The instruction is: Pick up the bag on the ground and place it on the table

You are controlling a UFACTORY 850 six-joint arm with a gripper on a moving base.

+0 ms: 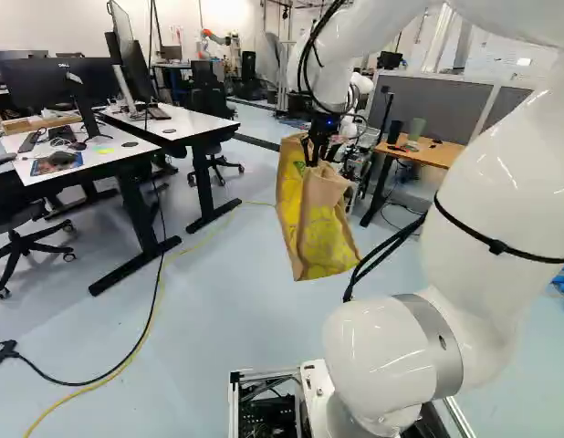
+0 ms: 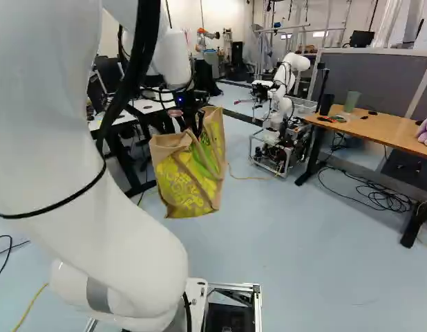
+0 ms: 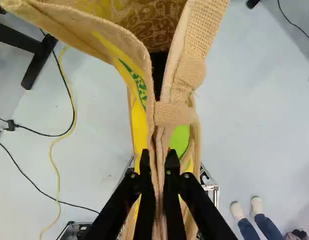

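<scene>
Bag (image 2: 189,176) gripped and hanging clear of the pale floor (image 1: 236,328)

Our white arm (image 1: 492,192) reaches forward over the floor, and the bag hangs in mid-air from its end, on neither the ground nor a table. At the left of the left base view we see two white worktops, the nearer one (image 1: 98,159) carrying a large dark monitor (image 1: 45,84), with the farther one (image 1: 193,122) behind it. At the right of the right base view stands a wooden worktop (image 2: 386,133) in front of a grey partition (image 2: 365,79). Just beside that worktop is another robot (image 2: 291,68), white, on a framed base.

Our bag is tan woven cloth with yellow and green printing, well apart from the wooden worktop. Its upper edge is pinched in our claw (image 1: 314,155). In the wrist view, the fingers of the claw (image 3: 158,160) press the cloth from both sides, and the bag's mouth gapes ahead of them. A woven strap (image 3: 209,25) rises there too. On the wooden worktop we can make out a green cup (image 2: 351,102) and, near it, a black one (image 2: 327,104). A thin yellow cable (image 3: 53,155) winds across the floor.
</scene>
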